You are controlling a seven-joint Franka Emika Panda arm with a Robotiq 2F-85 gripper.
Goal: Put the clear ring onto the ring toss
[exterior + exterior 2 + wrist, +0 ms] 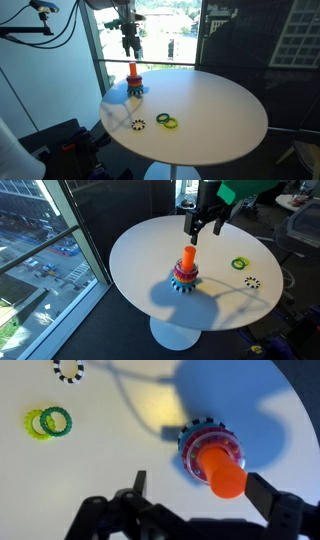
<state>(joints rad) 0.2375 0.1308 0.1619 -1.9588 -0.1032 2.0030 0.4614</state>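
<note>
The ring toss (224,472) is an orange-red peg on a round base with coloured rings stacked round its foot; it shows in both exterior views (133,75) (187,262). My gripper (195,480) is open and empty. It hangs just above the peg (130,47) (205,228). A pale bluish rim (190,432) shows around the top of the stack; I cannot tell whether it is the clear ring. No loose clear ring shows on the table.
Overlapping green and yellow rings (48,423) (167,121) (240,264) lie loose on the round white table (220,110). A dark ring with white specks (69,369) (138,125) (252,282) lies near them. Windows and a railing stand beside the table.
</note>
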